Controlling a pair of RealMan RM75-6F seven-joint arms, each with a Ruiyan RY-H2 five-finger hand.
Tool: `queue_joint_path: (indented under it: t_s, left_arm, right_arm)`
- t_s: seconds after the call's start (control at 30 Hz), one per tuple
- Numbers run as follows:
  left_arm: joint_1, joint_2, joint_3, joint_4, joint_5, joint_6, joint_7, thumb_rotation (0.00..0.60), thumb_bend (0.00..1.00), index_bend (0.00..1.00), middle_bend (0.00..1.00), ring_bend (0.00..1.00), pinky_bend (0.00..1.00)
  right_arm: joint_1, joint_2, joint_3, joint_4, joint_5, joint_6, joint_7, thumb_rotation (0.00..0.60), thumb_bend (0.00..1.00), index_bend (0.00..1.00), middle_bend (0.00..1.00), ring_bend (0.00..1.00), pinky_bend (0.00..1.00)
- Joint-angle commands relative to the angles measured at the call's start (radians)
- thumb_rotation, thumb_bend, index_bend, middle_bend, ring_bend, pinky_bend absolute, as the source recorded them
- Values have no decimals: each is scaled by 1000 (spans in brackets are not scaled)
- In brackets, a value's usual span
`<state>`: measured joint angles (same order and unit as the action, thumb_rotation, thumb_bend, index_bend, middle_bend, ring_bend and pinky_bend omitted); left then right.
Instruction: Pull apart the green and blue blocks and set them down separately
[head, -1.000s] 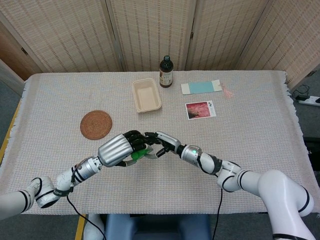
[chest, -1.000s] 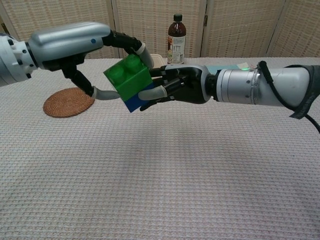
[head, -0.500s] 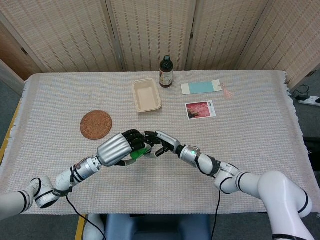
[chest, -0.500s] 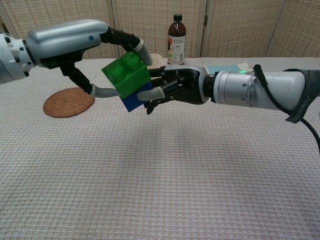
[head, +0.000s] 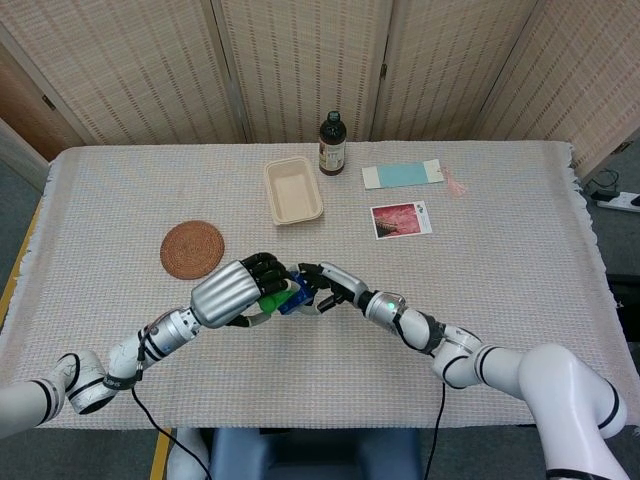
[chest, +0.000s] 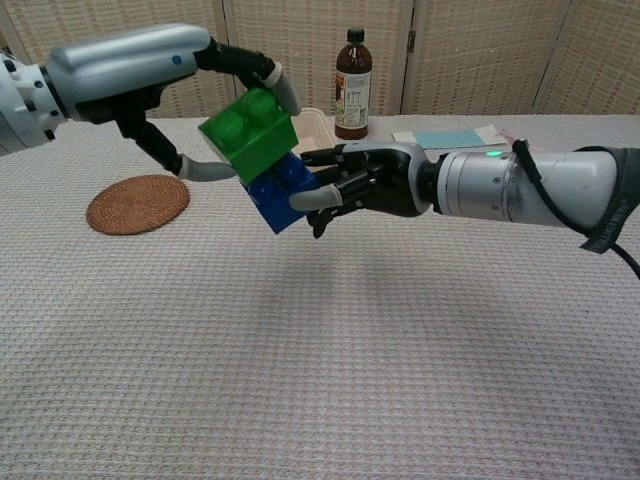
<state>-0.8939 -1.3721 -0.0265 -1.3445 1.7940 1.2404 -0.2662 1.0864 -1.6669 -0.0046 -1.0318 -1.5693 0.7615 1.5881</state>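
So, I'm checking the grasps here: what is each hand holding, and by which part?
The left hand pinches the green block by opposite sides; the right hand grips the blue block at its right end, both aloft.

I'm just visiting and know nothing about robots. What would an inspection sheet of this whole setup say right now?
Surface: table under a woven cloth.
Job's things: green block and blue block held in the air, tilted, partly pulled apart.
Clutter: round mat, tray, bottle, photo card, blue card.
Robot hands: left robot hand grips the green block; right robot hand grips the blue one.
Cables: black cable hanging off the front edge.
Surroundings: folding screen behind.
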Motion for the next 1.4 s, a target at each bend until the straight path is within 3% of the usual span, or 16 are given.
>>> queue_joint_path:
  t_s: [0.03,0.2,0.3,0.6,0.8,1.07,1.4]
  left_arm:
    - [-1,4,-5,0,0,4,5,600,368,823,856,429,258]
    - [2,25,-12,-7,-15,-1,15,600,368,823,856,430,258]
    - [10,38,-7,-11,-25,-8,17,600,367,823,856,430,259]
    - [91,11,45,22,-23,54,-3,600,368,823,856,433,260]
    - [163,-56,80,113,-51,87,-71,600,368,822,856,433,260]
    - [221,-123,99,240,-74,101,-139,600,368,823,856,435,260]
    - [264,-201,92,422,-151,35,-286,600,368,823,856,438,260]
  right_arm:
    - [-4,0,-6,3,-1,-8,-3,600,374,749,669,543,480]
    - [-19,26,-1,-9,4,3,-22,600,374,749,669,544,480]
    - [-26,71,0,-42,9,1,-96,600,373,749,669,543,480]
    - [-125,276,-8,-278,137,-7,-619,600,373,749,669,545,480]
    - [-206,373,-23,-420,219,27,-860,600,373,748,669,546,480]
    - [-278,437,-45,-478,272,36,-1041,600,374,749,669,545,480]
    - [-334,434,-34,-443,310,-5,-1098,600,374,749,669,542,480]
